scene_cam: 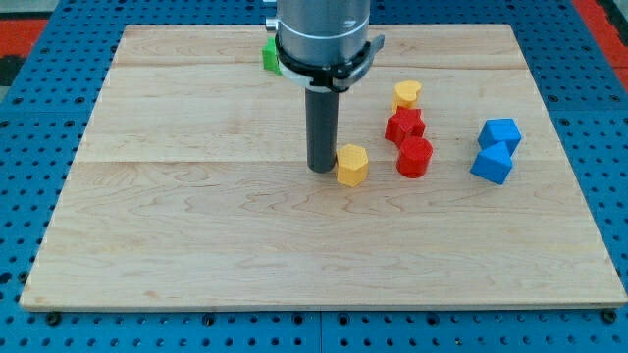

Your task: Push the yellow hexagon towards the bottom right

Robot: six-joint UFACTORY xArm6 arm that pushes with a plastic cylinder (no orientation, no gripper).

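The yellow hexagon point(352, 165) lies near the middle of the wooden board point(196, 235). My tip point(322, 169) stands on the board right at the hexagon's left side, touching it or almost touching it. The rod rises straight up from there into the grey arm body at the view's top.
A second yellow block point(407, 94) lies up and right of the hexagon. A red star-like block point(404, 126) and a red block point(415, 157) sit just right of it. Two blue blocks point(500, 133) point(492, 163) lie further right. A green block point(270, 56) is partly hidden behind the arm.
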